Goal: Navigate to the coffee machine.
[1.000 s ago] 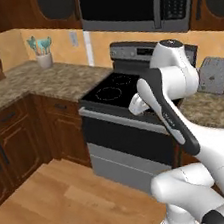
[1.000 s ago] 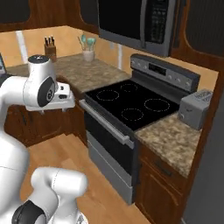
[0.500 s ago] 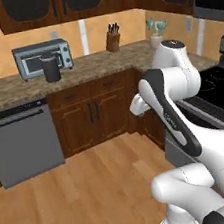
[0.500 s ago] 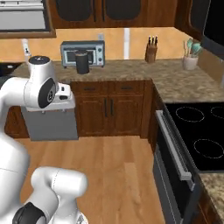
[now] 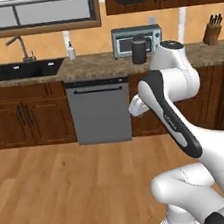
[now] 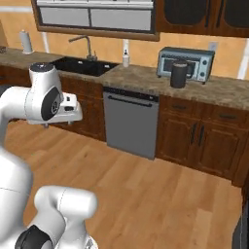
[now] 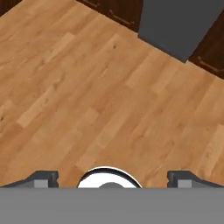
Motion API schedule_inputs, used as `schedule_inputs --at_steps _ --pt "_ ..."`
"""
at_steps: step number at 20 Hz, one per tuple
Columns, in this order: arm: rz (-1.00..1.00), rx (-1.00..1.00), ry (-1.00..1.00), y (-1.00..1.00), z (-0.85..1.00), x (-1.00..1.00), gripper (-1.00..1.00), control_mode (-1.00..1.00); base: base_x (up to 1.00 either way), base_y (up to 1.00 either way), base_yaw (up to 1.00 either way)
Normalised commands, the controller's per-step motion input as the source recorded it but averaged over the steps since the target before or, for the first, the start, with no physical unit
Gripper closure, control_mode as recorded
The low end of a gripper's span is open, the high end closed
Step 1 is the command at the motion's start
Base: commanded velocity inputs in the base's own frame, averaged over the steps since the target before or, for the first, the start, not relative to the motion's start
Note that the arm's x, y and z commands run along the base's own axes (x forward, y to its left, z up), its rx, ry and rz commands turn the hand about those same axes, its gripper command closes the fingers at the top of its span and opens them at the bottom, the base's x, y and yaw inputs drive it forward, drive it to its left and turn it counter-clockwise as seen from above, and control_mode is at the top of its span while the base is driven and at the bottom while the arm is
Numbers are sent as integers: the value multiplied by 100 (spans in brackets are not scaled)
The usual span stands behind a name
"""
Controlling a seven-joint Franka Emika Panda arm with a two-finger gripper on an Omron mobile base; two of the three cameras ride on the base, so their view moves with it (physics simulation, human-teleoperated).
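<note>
Even, bright rendered light throughout, with only faint shadows, no glare, and slightly soft, low-resolution detail.

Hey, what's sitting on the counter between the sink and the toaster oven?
A small soap bottle stands by the wall between the sink and the toaster oven, seen in the right base view. Otherwise that counter stretch is bare.

We are in a home kitchen: dark brown wooden cabinets (image 6: 204,141) run under a speckled stone countertop (image 6: 146,78), with a black sink (image 5: 20,71) and curved metal faucet (image 5: 20,46), a grey dishwasher front (image 5: 99,110), a silver toaster oven (image 6: 186,63), a wooden knife block (image 5: 212,28) and a light wood plank floor (image 7: 87,87).
</note>
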Motion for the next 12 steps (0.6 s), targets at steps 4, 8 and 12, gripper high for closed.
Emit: schedule_inputs --at_steps 4,8,12 --pt "0 0 0 0 0 0 -100 100 5 0 71" --pt "0 0 0 0 0 0 -100 100 8 0 73" --pt "0 0 0 0 0 0 -100 100 8 0 76"
